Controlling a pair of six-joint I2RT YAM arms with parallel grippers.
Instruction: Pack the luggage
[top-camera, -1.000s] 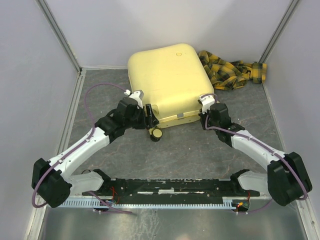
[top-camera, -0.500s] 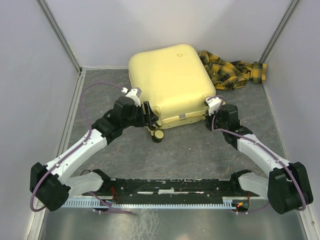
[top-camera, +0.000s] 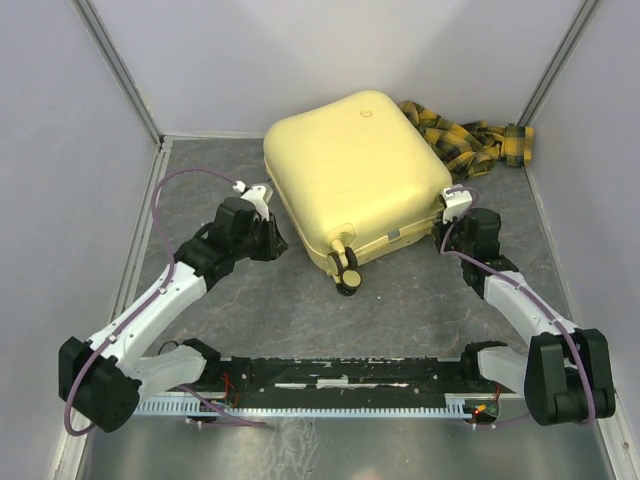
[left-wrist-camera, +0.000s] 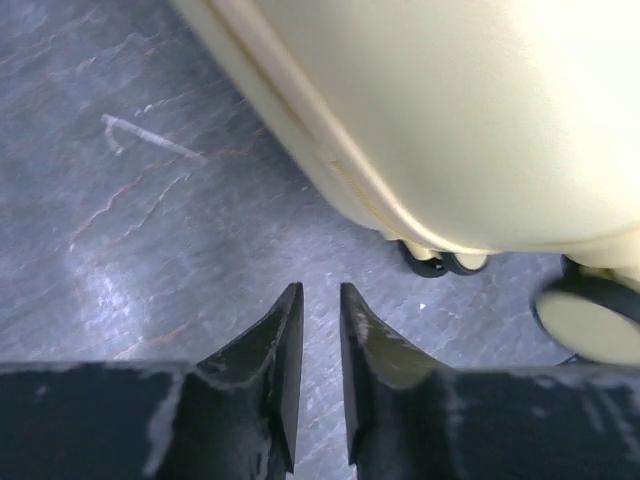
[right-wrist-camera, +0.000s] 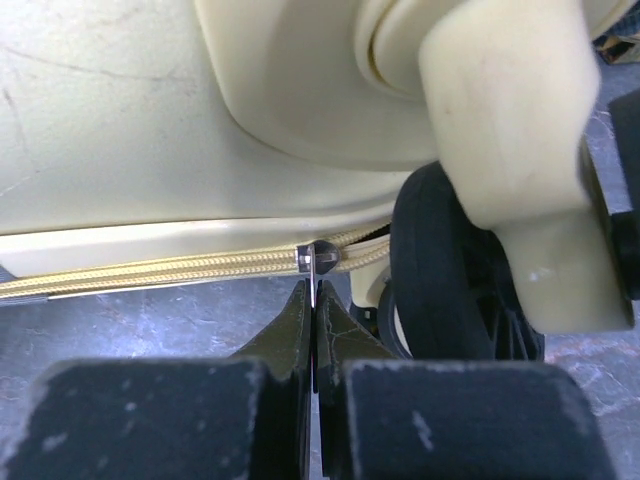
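The luggage (top-camera: 350, 170), a pale-yellow hard-shell suitcase, lies closed and turned at an angle on the grey floor, with a wheel (top-camera: 348, 280) at its near corner. My right gripper (top-camera: 448, 222) is at the suitcase's right near corner. In the right wrist view it (right-wrist-camera: 314, 300) is shut on the small metal zipper pull (right-wrist-camera: 314, 265) on the yellow zipper track, beside a black wheel (right-wrist-camera: 450, 270). My left gripper (top-camera: 272, 240) is just left of the suitcase, apart from it. In the left wrist view its jaws (left-wrist-camera: 320, 290) stand slightly apart with nothing between them, and the shell (left-wrist-camera: 480, 110) is ahead.
A yellow-and-black plaid cloth (top-camera: 470, 140) lies bunched at the back right, behind the suitcase. Pale walls close in the left, back and right sides. A black rail (top-camera: 350, 375) with the arm bases runs along the near edge.
The suitcase has turned, and its near wheel has swung to the right. My right gripper has moved right together with the suitcase. My left gripper has come away from the suitcase's edge.
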